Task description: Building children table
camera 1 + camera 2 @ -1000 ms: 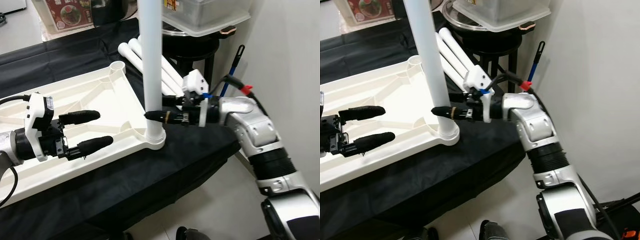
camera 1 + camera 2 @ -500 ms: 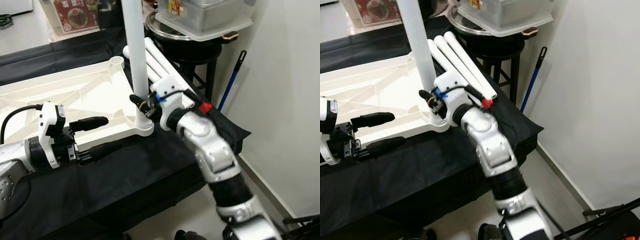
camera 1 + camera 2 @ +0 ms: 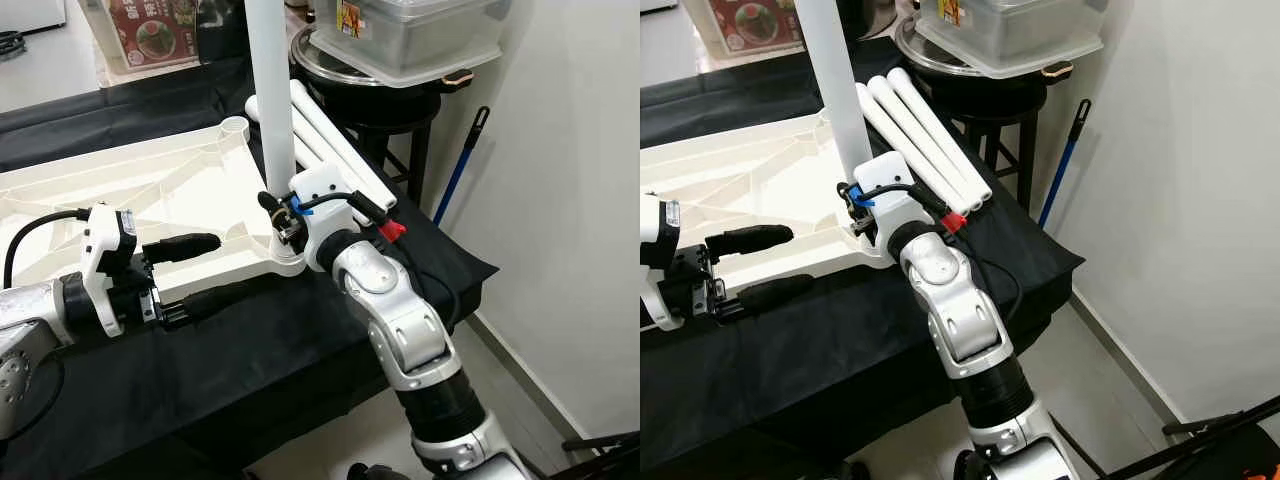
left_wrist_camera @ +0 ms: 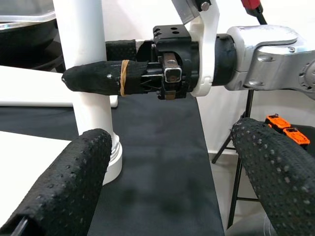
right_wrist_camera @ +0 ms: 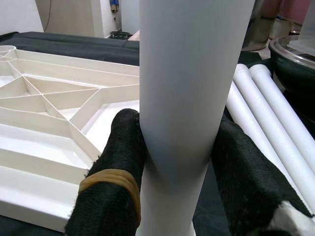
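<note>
The white table top (image 3: 130, 190) lies upside down on black cloth, its ribs facing up. One white leg (image 3: 272, 100) stands upright in the near right corner socket. My right gripper (image 3: 278, 206) is shut on this leg just above the socket. In the right wrist view its black fingers (image 5: 118, 196) press both sides of the leg (image 5: 189, 98). My left gripper (image 3: 238, 265) is open at the top's near rim, left of the leg. It holds nothing, and in its wrist view the leg (image 4: 88, 73) stands behind the left finger. Three spare legs (image 3: 330, 140) lie behind.
A clear plastic container on a metal pot (image 3: 400, 40) sits on a black stool at the back right. A blue-handled stick (image 3: 460, 165) leans against the white wall. The cloth-covered table ends just right of the legs, with floor beyond.
The view has shifted. My right arm has swung from the right side round to the near side of the leg, with its gripper still on the leg. The left gripper stays open.
</note>
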Available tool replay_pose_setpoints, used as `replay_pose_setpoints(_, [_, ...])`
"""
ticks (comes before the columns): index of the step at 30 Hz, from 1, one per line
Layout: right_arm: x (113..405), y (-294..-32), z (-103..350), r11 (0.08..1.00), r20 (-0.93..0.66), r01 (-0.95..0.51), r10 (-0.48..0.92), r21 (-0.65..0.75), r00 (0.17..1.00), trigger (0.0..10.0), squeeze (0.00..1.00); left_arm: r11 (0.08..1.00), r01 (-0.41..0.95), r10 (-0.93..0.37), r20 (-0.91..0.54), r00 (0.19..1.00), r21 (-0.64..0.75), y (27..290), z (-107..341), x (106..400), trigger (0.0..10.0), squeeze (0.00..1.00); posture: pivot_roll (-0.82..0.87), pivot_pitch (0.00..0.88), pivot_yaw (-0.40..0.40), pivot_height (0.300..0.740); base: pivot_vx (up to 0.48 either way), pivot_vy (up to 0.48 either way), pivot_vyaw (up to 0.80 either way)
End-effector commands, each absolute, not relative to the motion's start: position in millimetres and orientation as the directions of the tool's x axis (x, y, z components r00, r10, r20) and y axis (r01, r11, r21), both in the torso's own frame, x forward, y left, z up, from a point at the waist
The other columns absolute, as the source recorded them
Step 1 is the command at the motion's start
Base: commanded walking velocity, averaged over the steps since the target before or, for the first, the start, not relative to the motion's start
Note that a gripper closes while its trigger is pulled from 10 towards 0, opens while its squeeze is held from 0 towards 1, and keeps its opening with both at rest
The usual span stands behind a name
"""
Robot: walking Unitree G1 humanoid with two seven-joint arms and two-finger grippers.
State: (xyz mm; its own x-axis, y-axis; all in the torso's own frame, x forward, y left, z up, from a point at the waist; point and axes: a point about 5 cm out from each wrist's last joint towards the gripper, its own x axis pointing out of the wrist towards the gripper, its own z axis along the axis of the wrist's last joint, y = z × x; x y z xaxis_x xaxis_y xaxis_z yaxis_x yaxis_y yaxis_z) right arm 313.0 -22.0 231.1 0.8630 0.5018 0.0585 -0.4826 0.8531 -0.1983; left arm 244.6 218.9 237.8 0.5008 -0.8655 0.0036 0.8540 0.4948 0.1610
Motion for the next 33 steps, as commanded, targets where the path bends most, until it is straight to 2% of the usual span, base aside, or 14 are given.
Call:
replay_pose_setpoints(1, [320,-41,217,0.85,-0.024,-0.493,0.498,-0.183,0.867,10.0,0.0,0.485,0.862,-0.871,-0.006,0.491,0.148,214,235,243,10.0,0.0,-0.01,0.193,-0.047,0.74,0.0,0.0,0.0])
replay_pose_setpoints(2, [320,-41,217,0.85,-0.024,-0.493,0.498,-0.183,0.867,10.0,0.0,0.485,0.862,-0.871,-0.006,0.491,0.148,214,235,243,10.0,0.0,-0.01,0.193,-0.047,0.74,0.0,0.0,0.0])
replay_pose_setpoints(3, [322,-47,223,0.829,-0.004,-0.535,0.541,-0.163,0.841,10.0,1.0,0.483,0.863,-0.872,-0.007,0.49,0.149,214,235,244,10.0,0.0,-0.02,0.193,-0.047,0.74,0.0,0.0,0.0])
replay_pose_setpoints(7, [326,-63,244,0.765,0.057,-0.632,0.642,-0.128,0.765,10.0,1.0,0.481,0.864,-0.873,-0.009,0.488,0.149,212,235,244,10.0,0.0,-0.01,0.194,-0.05,0.74,0.0,0.0,0.0])
replay_pose_setpoints(10, [326,-64,248,0.74,0.067,-0.661,0.671,-0.125,0.738,10.0,1.0,0.481,0.864,-0.873,-0.009,0.487,0.149,212,235,243,10.0,0.0,-0.01,0.195,-0.05,0.74,0.0,0.0,0.0])
replay_pose_setpoints(12, [329,-78,262,0.664,0.097,-0.738,0.747,-0.118,0.657,10.0,1.0,0.479,0.865,-0.874,-0.011,0.486,0.148,211,235,242,10.0,0.0,-0.01,0.197,-0.052,0.74,0.0,0.0,0.0])
replay_pose_setpoints(13, [329,-78,262,0.664,0.097,-0.738,0.747,-0.118,0.657,10.0,1.0,0.479,0.865,-0.874,-0.011,0.486,0.148,211,235,242,10.0,0.0,-0.01,0.197,-0.052,0.74,0.0,0.0,0.0])
replay_pose_setpoints(15, [336,-92,270,0.564,0.095,-0.814,0.826,-0.136,0.556,10.0,1.0,0.476,0.868,-0.876,-0.013,0.482,0.145,210,236,241,10.0,0.0,0.0,0.198,-0.051,0.74,0.0,0.0,0.0])
replay_pose_setpoints(17, [337,-94,271,0.543,0.086,-0.828,0.84,-0.141,0.536,10.0,1.0,0.475,0.868,-0.876,-0.014,0.481,0.145,209,236,241,10.0,0.0,0.0,0.198,-0.051,0.74,0.0,0.0,0.0])
replay_pose_setpoints(18, [339,-96,270,0.484,0.063,-0.861,0.875,-0.154,0.48,10.0,0.37,0.473,0.869,-0.877,-0.015,0.48,0.144,209,236,240,10.0,0.0,0.0,0.201,-0.049,0.74,0.0,0.0,0.0])
replay_pose_setpoints(19, [340,-97,270,0.445,0.046,-0.881,0.895,-0.163,0.444,10.0,0.37,0.473,0.869,-0.877,-0.016,0.48,0.144,209,237,240,10.0,0.0,0.0,0.201,-0.049,0.74,0.0,0.0,0.0])
replay_pose_setpoints(20, [344,-98,271,0.422,0.04,-0.89,0.906,-0.17,0.422,10.0,0.0,0.473,0.869,-0.877,-0.017,0.48,0.145,209,237,239,10.0,0.0,0.01,0.205,-0.05,0.74,0.0,0.0,0.0])
replay_pose_setpoints(25, [363,-97,280,0.395,0.044,-0.898,0.918,-0.193,0.394,10.0,0.0,0.473,0.869,-0.876,-0.021,0.481,0.147,210,239,237,10.0,0.0,0.02,0.212,-0.047,0.74,0.0,0.0,0.0])
replay_pose_setpoints(33, [372,-85,289,0.319,0.041,-0.928,0.948,-0.195,0.317,10.0,0.0,0.469,0.87,-0.878,-0.027,0.478,0.152,210,243,233,10.0,0.0,0.04,0.224,-0.049,0.74,0.0,0.0,0.0])
